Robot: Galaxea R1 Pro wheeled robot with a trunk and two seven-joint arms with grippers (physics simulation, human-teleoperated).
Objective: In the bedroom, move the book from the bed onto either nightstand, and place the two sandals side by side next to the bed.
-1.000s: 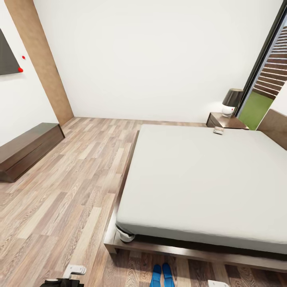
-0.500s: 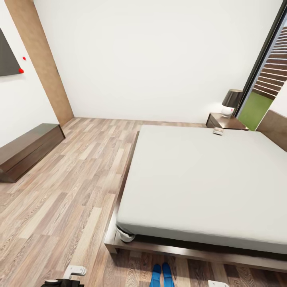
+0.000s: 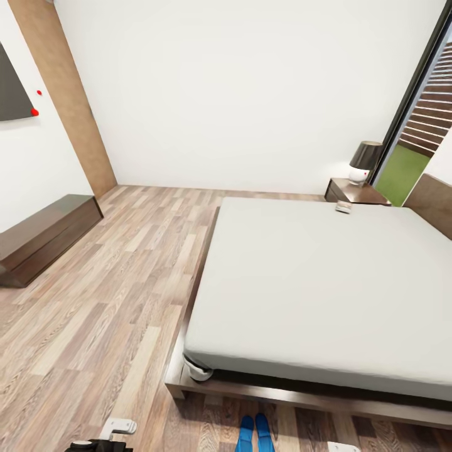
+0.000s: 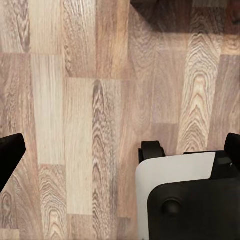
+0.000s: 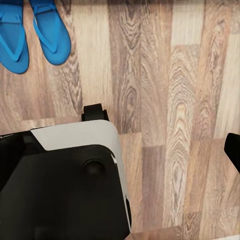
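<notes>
**Inspector:** Report the bed and the book.

**Robot:** The bed takes up the right half of my head view, a pale mattress on a dark wooden base. The book lies flat on the mattress at its far edge, just in front of the nightstand — on the bed, not on the nightstand. A dark-shaded lamp stands on that nightstand.

**Inspector:** The sandals?

**Robot:** Both blue sandals lie on the wood-plank floor at the near end of the bed, just in front of its base. They are side by side, almost touching, toes away from the bed. My right wrist camera shows them as well, beyond my white and black base.

**Inspector:** Gripper states.

**Robot:** My left gripper stands with its dark fingertips wide apart — one at each edge of the left wrist view, bare floor between them, nothing held. Of my right gripper I see one dark fingertip at the edge of the right wrist view, so I cannot tell how it is set.

**Inspector:** Anything else?

**Robot:** A long dark-brown bench cabinet sits against the left wall, well apart from the bed.
</notes>
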